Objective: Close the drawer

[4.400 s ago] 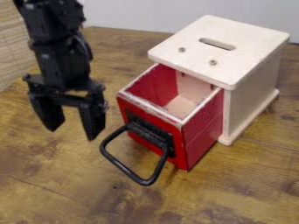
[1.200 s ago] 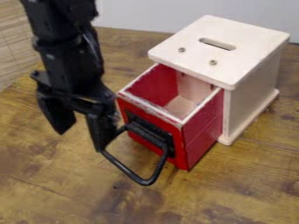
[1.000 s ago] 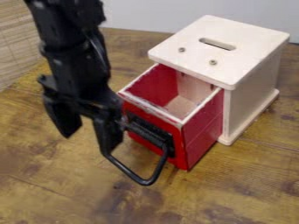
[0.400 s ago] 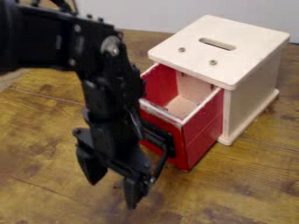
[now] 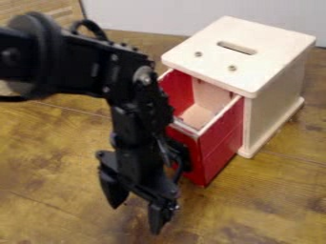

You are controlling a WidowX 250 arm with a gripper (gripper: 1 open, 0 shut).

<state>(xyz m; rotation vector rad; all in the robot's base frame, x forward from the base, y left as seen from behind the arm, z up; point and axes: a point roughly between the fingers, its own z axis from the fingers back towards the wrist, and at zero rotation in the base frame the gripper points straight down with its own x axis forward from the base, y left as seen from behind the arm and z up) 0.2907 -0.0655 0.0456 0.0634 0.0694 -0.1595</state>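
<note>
1. We look down at a wooden bench (image 5: 51,181), its brown top filling the lower part of the frame. At the upper right stands a cream cabinet (image 5: 254,57) with a slotted top and two small round fixings.
2. The red drawer (image 5: 219,143) sits right of centre, pulled well out of the cabinet's front. Its open top shows a pale wood inside.
3. A black robot arm (image 5: 121,71) comes in from the upper left and bends down across the middle. It hides most of the drawer's front and nearly all of the handle.
4. The jaws (image 5: 136,205) hang at the lower centre, spread wide, with nothing between them. They are in front of the drawer; whether any part of the arm touches it, we cannot tell.
5. We judge the drawer to be light to moderate in weight, stiff and boxy, probably of painted wood. It should slide rather than bend, though its smooth face could let a fingertip skid.
6. We need no grip to close it. We would push near the middle of the front panel, straight toward the cabinet at the upper right. A push at one corner could twist the drawer and jam it, or shift the cabinet, and the handle could snag a finger.
</note>
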